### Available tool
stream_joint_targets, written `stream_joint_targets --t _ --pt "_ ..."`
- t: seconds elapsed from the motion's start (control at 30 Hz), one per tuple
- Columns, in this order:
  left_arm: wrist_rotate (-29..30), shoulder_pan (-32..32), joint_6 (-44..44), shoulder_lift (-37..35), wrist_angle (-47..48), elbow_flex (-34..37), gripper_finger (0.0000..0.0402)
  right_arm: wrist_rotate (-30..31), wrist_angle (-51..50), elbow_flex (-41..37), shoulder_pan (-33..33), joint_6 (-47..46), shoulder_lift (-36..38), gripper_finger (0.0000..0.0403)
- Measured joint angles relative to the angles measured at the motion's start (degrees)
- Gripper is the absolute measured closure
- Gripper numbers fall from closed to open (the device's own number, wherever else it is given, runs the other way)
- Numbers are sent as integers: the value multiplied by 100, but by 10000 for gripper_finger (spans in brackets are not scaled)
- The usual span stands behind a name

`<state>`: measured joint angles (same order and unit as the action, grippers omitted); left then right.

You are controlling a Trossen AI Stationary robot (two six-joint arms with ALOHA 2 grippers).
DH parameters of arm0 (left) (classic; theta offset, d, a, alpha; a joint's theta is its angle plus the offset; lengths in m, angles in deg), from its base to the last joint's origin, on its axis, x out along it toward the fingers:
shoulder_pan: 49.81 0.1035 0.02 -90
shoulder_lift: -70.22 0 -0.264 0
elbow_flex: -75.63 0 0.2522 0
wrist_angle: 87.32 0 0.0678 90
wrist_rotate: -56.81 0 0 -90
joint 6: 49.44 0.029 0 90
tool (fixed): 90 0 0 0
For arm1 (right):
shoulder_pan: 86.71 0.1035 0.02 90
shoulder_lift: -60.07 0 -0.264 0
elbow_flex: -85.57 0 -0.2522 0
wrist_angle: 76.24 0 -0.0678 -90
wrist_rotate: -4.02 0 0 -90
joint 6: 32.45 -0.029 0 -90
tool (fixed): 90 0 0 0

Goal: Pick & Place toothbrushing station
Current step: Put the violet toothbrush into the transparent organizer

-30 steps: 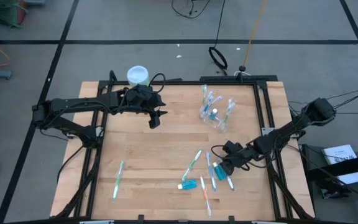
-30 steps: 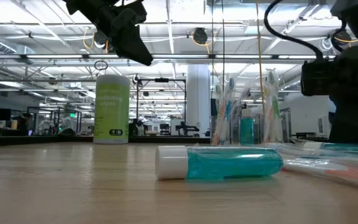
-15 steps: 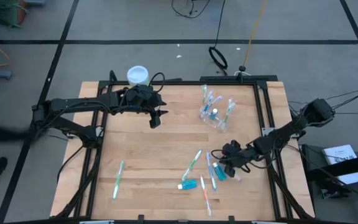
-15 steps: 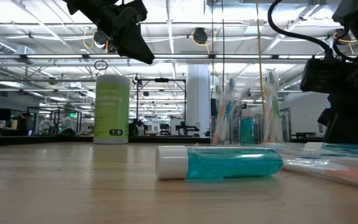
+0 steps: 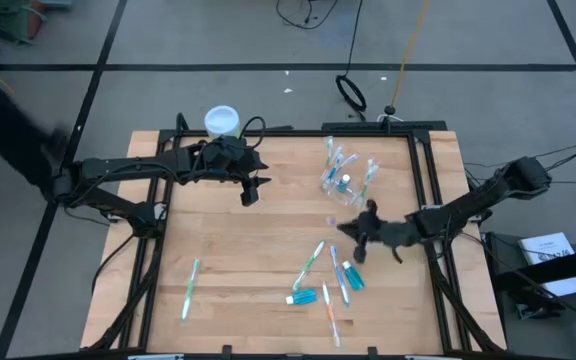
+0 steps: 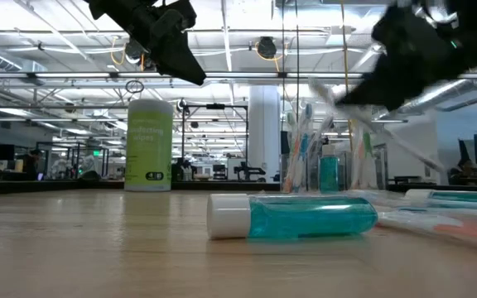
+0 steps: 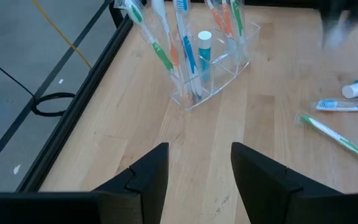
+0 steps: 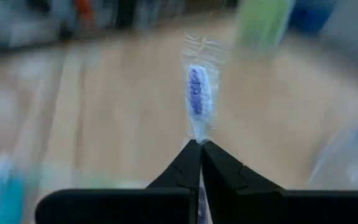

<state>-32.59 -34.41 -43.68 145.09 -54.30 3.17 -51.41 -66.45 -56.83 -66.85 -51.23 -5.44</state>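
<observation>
Over the table's three-o'clock side, the right gripper (image 5: 358, 232) hangs above the wood with its fingers pressed together on a toothbrush (image 8: 197, 99), pinching the handle so the purple-bristled head in its clear wrapper sticks out ahead of the fingertips. Just toward twelve o'clock from it stands the clear plastic holder (image 5: 346, 180), already stocked with upright toothbrushes and a white-capped tube. Toward six o'clock of the gripper lies the scatter still on the boards: a blue toothpaste tube (image 5: 304, 297), a second blue tube (image 5: 353, 277), and a green toothbrush (image 5: 311, 263); another green brush (image 5: 190, 288) lies well apart at about seven o'clock. The left gripper (image 5: 252, 190) hovers at eleven o'clock, fingers spread and holding nothing, near the light-green canister (image 6: 148, 145) with its white lid.
</observation>
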Motion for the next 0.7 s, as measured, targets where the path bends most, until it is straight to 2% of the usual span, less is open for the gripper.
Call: stream_joint_targets --t 0.17,0.23,0.3,0.47,0.6,0.7 --pt "-2 0 0 0 -4 0 224 1425 1907 4 -363 2589 466 401" --pt "-2 0 0 0 0 0 225 1717 2375 6 -489 3345 562 402" --pt "0 0 0 0 5 0 224 1800 2657 6 -626 3707 578 402" --pt "0 0 0 0 12 0 224 1808 2484 6 -949 3465 456 402" --pt "-1 0 -1 0 18 0 224 1816 1841 6 -1166 2780 242 402" --pt "-1 0 0 0 18 0 224 2017 1891 -92 -1329 2412 12 403"
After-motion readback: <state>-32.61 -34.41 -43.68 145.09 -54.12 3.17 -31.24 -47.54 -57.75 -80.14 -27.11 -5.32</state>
